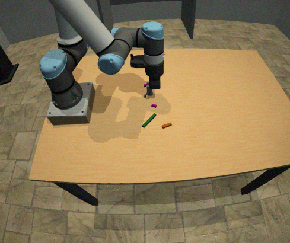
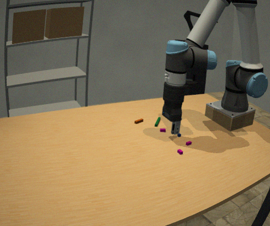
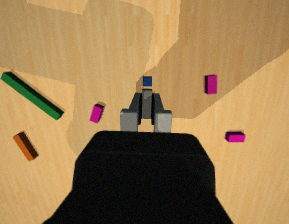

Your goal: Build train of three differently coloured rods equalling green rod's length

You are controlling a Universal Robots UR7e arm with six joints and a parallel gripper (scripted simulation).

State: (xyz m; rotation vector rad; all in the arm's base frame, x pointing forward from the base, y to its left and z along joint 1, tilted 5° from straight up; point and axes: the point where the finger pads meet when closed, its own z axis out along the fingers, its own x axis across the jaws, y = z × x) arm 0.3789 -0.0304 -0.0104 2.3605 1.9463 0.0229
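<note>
Table (image 1: pixel 220 118) broad, wood-toned; UR7e arm (image 1: pixel 80 21) reaches over its near-base half. Gripper (image 2: pixel 175 130) points straight down, low over the table, fingers holding nothing. Green rod (image 1: pixel 149 120), the 8 reference, lies flat on a diagonal, orange rod (image 1: pixel 166 125) just beside its far end. 3 magenta rods (image 1: pixel 153 105) (image 2: pixel 188 143) (image 2: pixel 180 151) are scattered round the gripper. Blue rod (image 3: pixel 147 80), smallest, sits just ahead of the fingertips, apart from them. Judgement: rods are light, rigid, smooth-sided; pinch across the narrow width at mid-length, since short pieces would twist or skid easily.
</note>
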